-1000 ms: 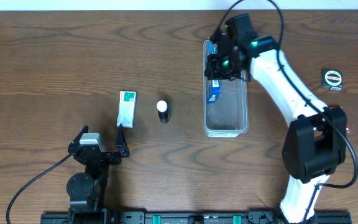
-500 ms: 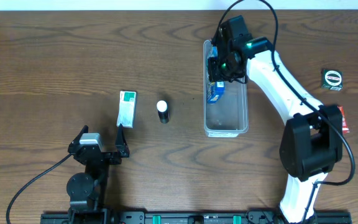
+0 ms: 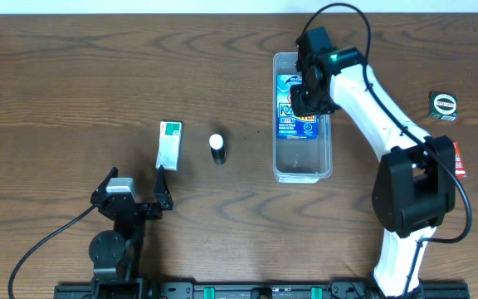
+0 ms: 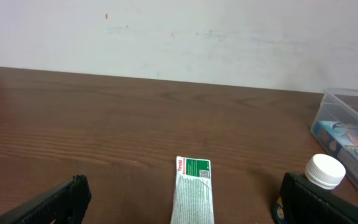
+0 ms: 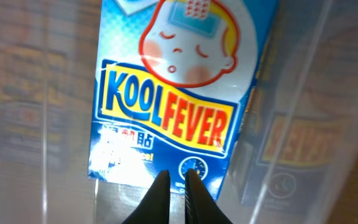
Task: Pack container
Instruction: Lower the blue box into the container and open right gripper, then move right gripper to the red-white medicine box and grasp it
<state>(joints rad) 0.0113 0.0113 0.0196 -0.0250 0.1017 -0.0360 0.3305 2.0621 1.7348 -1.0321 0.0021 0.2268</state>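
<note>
The clear plastic container (image 3: 303, 174) stands lengthwise right of the table's centre. A blue "Kool Fever" carton (image 3: 292, 124) lies flat and face up in its far half. My right gripper (image 3: 309, 98) hangs just above the carton, inside the container. In the right wrist view its fingers (image 5: 177, 173) are almost shut and hold nothing over the carton's near edge (image 5: 166, 118). My left gripper (image 3: 135, 183) is open and empty near the front left. A green-and-white box (image 4: 193, 190) lies between its fingers and ahead of them.
A small bottle with a white cap (image 3: 217, 148) stands between the green-and-white box (image 3: 169, 144) and the container. A dark square item (image 3: 445, 103) and a red item (image 3: 459, 159) lie at the right. The container's left wall (image 4: 347, 102) shows in the left wrist view.
The blue carton, on edge before, now lies flat in the container. The right gripper has begun to open and shifted slightly. The left arm has not moved.
</note>
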